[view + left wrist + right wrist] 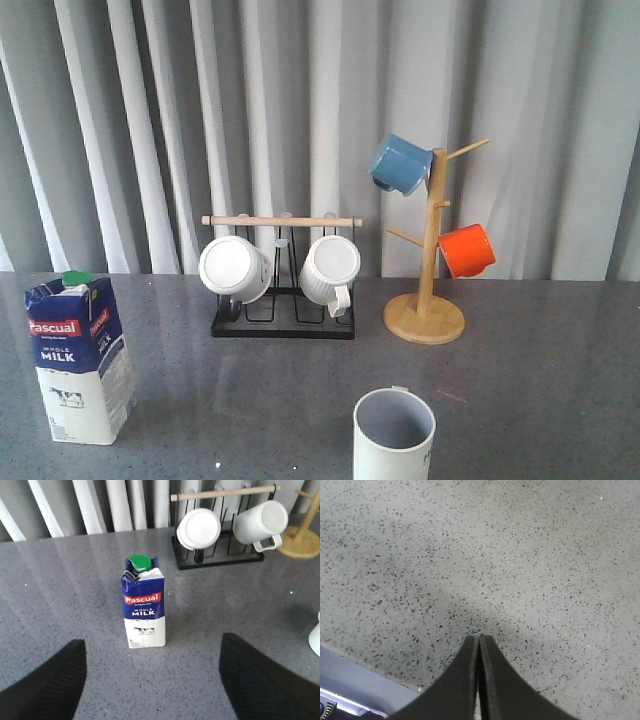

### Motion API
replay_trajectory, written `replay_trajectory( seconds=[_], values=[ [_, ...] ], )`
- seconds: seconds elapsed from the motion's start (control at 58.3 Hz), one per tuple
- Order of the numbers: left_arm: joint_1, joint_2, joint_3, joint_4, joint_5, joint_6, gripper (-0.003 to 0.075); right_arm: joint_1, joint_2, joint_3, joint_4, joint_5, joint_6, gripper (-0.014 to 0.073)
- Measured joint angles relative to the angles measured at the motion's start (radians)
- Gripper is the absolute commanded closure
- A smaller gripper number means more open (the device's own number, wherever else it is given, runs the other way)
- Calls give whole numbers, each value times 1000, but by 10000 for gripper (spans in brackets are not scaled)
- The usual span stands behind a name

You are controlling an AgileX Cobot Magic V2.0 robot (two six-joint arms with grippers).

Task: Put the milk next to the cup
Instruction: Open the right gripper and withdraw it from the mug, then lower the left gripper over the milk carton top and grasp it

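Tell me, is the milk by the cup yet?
Not yet. Nothing looks done: the milk stands far left of the cup. The left gripper is open, jaws wide, facing the milk without touching. The right gripper is shut. Grabbing and moving remain.

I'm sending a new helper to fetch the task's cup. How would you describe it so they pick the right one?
Start at the black wire rack in the middle of the grey table, then come toward the near edge and to the right. The cup stands there alone, upright, pale and grey inside, unlike the rack's two white mugs lying sideways.
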State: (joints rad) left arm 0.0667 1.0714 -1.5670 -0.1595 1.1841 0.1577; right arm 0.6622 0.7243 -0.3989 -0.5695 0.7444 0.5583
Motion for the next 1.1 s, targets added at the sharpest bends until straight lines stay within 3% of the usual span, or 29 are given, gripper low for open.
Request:
replay_trajectory(
  seconds=[0.103,0.429,1.098],
  values=[
    [0,107,-116,-1,70,4,185,0,0,0,0,-1,3,602],
    [0,351,-347,-87,89,-18,185,0,0,0,0,-11,22,602],
    [0,424,-375,-94,65,-35,185,0,0,0,0,-11,25,602]
  ],
)
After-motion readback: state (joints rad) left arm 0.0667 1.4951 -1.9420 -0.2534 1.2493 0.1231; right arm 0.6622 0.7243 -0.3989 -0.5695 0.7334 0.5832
